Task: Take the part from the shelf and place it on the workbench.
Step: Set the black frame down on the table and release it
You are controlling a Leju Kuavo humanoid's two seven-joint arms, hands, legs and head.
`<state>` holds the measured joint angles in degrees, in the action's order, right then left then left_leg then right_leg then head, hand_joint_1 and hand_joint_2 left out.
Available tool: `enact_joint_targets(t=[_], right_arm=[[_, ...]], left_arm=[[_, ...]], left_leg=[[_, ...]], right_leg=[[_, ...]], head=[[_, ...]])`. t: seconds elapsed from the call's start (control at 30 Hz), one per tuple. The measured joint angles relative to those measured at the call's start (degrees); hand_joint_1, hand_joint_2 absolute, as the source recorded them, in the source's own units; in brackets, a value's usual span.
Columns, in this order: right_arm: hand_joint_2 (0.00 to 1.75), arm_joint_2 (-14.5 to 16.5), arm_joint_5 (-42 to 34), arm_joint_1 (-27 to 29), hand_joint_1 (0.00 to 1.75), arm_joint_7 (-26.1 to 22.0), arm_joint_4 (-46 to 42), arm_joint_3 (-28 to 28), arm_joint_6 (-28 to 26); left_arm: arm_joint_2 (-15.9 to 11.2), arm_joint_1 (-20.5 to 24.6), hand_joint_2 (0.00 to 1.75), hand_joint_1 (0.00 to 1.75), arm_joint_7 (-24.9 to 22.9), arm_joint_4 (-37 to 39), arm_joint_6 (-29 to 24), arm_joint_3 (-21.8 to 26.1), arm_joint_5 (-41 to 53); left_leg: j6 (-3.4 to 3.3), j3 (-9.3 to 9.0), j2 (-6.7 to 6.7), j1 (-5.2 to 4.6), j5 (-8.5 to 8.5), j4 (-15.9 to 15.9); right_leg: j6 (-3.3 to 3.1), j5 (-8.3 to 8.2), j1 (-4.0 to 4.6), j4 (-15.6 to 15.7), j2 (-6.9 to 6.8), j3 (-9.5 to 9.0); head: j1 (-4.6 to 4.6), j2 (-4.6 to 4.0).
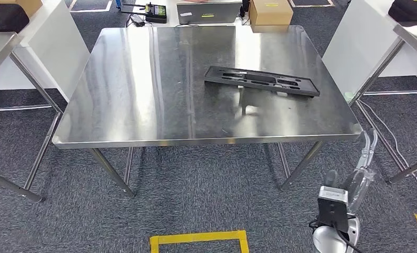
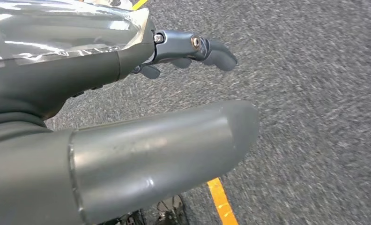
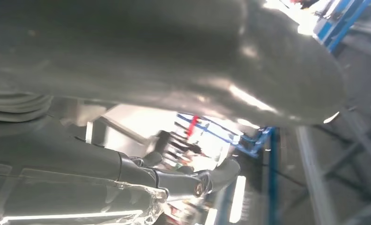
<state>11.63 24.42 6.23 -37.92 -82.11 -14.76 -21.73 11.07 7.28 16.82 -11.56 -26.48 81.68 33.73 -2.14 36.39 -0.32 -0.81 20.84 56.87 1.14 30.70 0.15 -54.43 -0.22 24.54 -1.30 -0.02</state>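
Observation:
The part (image 1: 261, 80) is a long flat black piece with several cut-outs. It lies on the steel workbench (image 1: 143, 95), right of centre and toward the far side. My right hand (image 1: 362, 171) hangs below the bench's near right corner, well clear of the part. In the right wrist view the right hand (image 3: 127, 56) has its fingers (image 3: 197, 183) stretched out and holds nothing. My left hand (image 2: 80, 70) hangs over grey carpet, its fingers (image 2: 202, 49) only slightly bent and apart from the thumb (image 2: 165, 154), with nothing in them.
A cardboard box (image 1: 270, 11) and a black device (image 1: 156, 11) sit beyond the bench's far edge. More steel tables with white panels flank it on the left (image 1: 1, 47) and right (image 1: 414, 37). Yellow tape (image 1: 198, 240) marks the carpet in front of the bench.

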Motion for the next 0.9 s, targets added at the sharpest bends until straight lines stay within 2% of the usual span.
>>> enact_joint_targets(t=[0.03,0.07,0.13,0.17,0.2,0.23,0.27,0.3,0.33,0.37,0.4,0.43,0.47,0.63,0.7,0.73,0.8,0.83,0.87,0.9], right_arm=[[0.0,0.1,-0.1,-0.3,0.0,0.0,1.6,-1.0,-0.1],[0.0,0.1,0.2,-0.9,0.0,-0.1,4.0,-2.2,-0.7],[0.0,-0.1,2.8,-2.9,0.0,-0.5,11.9,-5.1,-5.4],[0.0,-0.5,4.5,-4.2,0.0,-0.5,17.1,-6.8,-8.9],[0.0,-0.9,6.3,-5.5,0.0,-0.2,22.6,-8.6,-12.3],[0.0,-1.4,8.3,-6.7,0.0,0.9,28.2,-10.7,-14.7],[0.0,-1.7,10.4,-7.7,0.0,2.5,33.2,-12.7,-16.2],[0.0,-1.9,12.7,-8.4,0.0,4.7,37.8,-14.9,-16.9],[0.0,-2.0,14.9,-9.0,0.0,7.1,41.9,-16.9,-17.2],[0.0,-2.0,16.5,-9.5,0.0,9.5,45.2,-18.6,-17.2],[0.0,-1.9,17.7,-9.9,0.0,12.2,48.4,-20.2,-17.0],[0.0,-1.9,18.1,-10.3,0.0,14.1,50.5,-21.1,-16.7],[0.0,-1.8,18.3,-10.4,0.0,15.5,51.8,-21.7,-16.4],[0.0,-1.8,18.4,-10.5,0.0,17.9,53.4,-22.5,-15.6],[0.0,-1.5,18.7,-10.5,0.0,21.5,55.5,-23.4,-14.1],[0.0,-1.1,20.2,-10.4,0.0,27.2,58.0,-24.2,-12.3],[0.0,-0.3,23.9,-10.2,0.0,37.9,63.1,-25.3,-8.0],[0.0,0.0,25.7,-10.1,0.0,42.3,65.4,-25.6,-5.6],[0.0,0.1,26.4,-10.2,0.0,43.1,66.3,-25.6,-3.8],[0.0,0.1,27.0,-10.2,0.0,43.6,66.8,-25.5,-2.1]], left_arm=[[0.0,0.0,0.0,0.0,-0.1,0.0,-0.4,0.1,-0.1],[0.0,-0.1,0.0,0.0,-0.3,0.0,-0.7,0.2,-0.1],[0.1,-0.1,0.0,0.0,-0.6,0.0,-1.3,0.3,-0.2],[0.1,-0.1,0.0,0.0,-0.8,0.0,-1.6,0.4,-0.2],[0.1,0.0,0.0,0.0,-0.9,0.0,-1.9,0.4,-0.2],[0.1,0.0,0.0,0.0,-1.0,0.0,-2.2,0.4,-0.1],[0.1,0.0,0.0,0.0,-1.1,0.0,-2.6,0.4,-0.1],[0.1,0.0,0.0,0.0,-1.3,0.0,-2.9,0.4,-0.1],[0.1,0.1,0.0,0.0,-1.4,0.0,-3.2,0.4,-0.1],[0.2,0.2,0.0,0.0,-1.6,0.0,-3.6,0.4,-0.1],[0.2,0.4,0.0,0.0,-1.7,0.0,-4.0,0.5,-0.1],[0.3,0.5,0.0,0.0,-1.8,0.0,-4.3,0.5,-0.1],[0.3,0.6,0.0,0.0,-1.9,0.0,-4.5,0.5,-0.1],[0.3,0.6,0.0,0.0,-2.0,0.0,-4.9,0.5,-0.1],[0.3,0.6,0.0,0.0,-2.1,0.0,-5.3,0.5,-0.1],[0.4,0.7,0.0,0.0,-2.3,0.0,-5.5,0.5,0.0],[0.5,0.7,0.0,0.0,-2.6,0.0,-5.7,0.5,0.6],[0.6,0.8,0.0,0.0,-2.9,0.0,-5.7,0.5,1.2],[0.7,0.7,0.0,0.0,-3.2,0.0,-5.5,0.3,1.8],[0.7,0.7,0.0,0.0,-3.6,0.0,-5.3,0.1,2.4]], left_leg=[[0.3,0.34,-0.05,0.1,0.74,0.5],[0.62,0.92,-0.09,0.22,2.6,1.9],[1.26,2.8,-0.12,0.54,8.55,8.2],[1.58,3.71,-0.12,0.72,10.86,12.2],[1.86,4.21,-0.11,0.92,11.77,15.4],[2.1,3.92,-0.1,1.18,11.21,17.1],[2.32,2.64,-0.08,1.48,9.7,16.8],[2.56,0.22,-0.05,1.82,8.11,14.3],[2.87,-2.82,-0.08,2.1,7.52,10.4],[2.98,-5.65,-0.24,2.17,7.72,6.3],[2.94,-7.67,-0.38,2.17,8.39,3.1],[2.82,-8.64,-0.53,2.06,9.18,1.3],[2.6,-8.81,-0.63,1.93,9.36,0.8],[2.28,-8.44,-0.59,1.79,9.33,0.7],[1.65,-8.15,-0.53,1.52,9.02,0.8],[0.78,-7.15,-0.28,1.39,8.17,0.7],[-0.67,-4.1,0.28,1.11,5.53,0.5],[-1.16,-2.32,0.55,1.02,4.05,0.4],[-1.06,-1.19,0.61,0.95,3.08,0.5],[-0.91,-0.3,0.61,0.96,2.35,0.5]], right_leg=[[-0.49,-0.6,-0.24,0.1,-0.04,0.43],[-0.96,-1.3,-0.52,0.2,-0.08,0.99],[-1.49,-2.65,-0.63,0.2,-0.15,2.42],[-1.48,-3.28,-0.58,0.1,-0.23,3.13],[-1.33,-3.87,-0.55,0.0,-0.34,3.8],[-1.12,-4.44,-0.53,-0.2,-0.48,4.5],[-0.86,-4.89,-0.58,-0.4,-0.6,5.19],[-0.58,-5.26,-0.68,-0.8,-0.69,5.95],[-0.28,-5.54,-0.73,-1.3,-0.76,6.74],[0.08,-5.76,-0.74,-1.9,-0.8,7.43],[0.42,-5.99,-0.66,-2.3,-0.85,7.98],[0.69,-6.17,-0.55,-2.5,-0.88,8.32],[0.89,-6.31,-0.47,-2.7,-0.91,8.49],[1.23,-6.57,-0.47,-2.7,-0.94,8.55],[1.68,-7.04,-0.61,-2.6,-0.93,8.69],[1.57,-5.12,-0.71,-4.7,-0.79,9.8],[1.35,0.85,-0.84,-14.0,-0.41,12.64],[1.37,3.54,-0.88,-18.5,-0.2,13.46],[1.91,3.61,-0.88,-19.8,-0.12,12.51],[2.5,2.39,-0.89,-17.5,-0.1,10.11]], head=[[0.03,0.0],[0.06,0.0],[0.13,0.0],[0.15,0.0],[0.14,0.0],[0.15,0.0],[0.15,0.0],[0.14,0.0],[0.15,0.0],[0.14,0.0],[0.12,0.0],[0.09,0.0],[0.06,0.0],[0.04,0.0],[0.06,0.0],[0.01,0.0],[-0.1,0.0],[-0.16,0.0],[-0.15,0.0],[-0.15,0.0]])
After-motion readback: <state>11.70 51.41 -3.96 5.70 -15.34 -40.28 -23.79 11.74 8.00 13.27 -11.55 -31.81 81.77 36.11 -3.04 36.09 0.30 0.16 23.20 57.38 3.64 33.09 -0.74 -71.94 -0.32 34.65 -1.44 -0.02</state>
